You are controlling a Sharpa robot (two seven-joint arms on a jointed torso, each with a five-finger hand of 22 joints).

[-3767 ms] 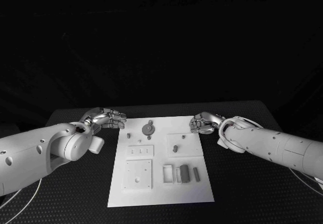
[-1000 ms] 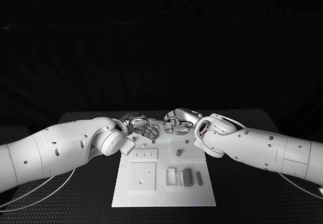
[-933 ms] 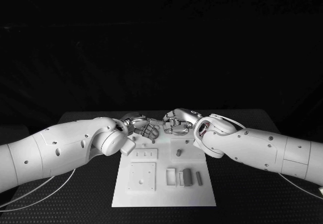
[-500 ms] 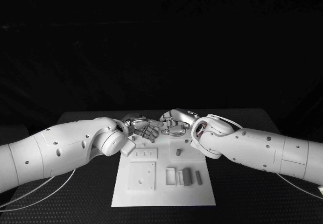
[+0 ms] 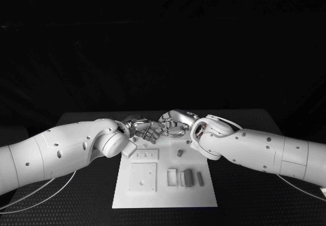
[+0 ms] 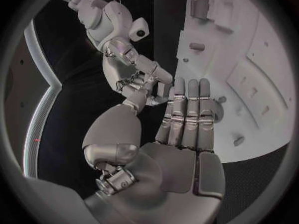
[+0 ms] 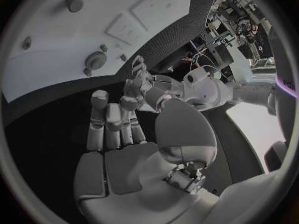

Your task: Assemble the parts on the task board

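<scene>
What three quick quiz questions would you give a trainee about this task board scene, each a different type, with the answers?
1. True or false: the left hand and the right hand sit far apart, at opposite side edges of the table.
2. Multiple choice: where is the cluster of grey pieces? A, on the near half of the task board. B, on the table beside the board. C, in the palm of the left hand.
3. Fill the gap: the table under the white board is ___ in colour.

Key: 1 false, the hands are close together over the board's far end. 2 A. 3 black.
</scene>
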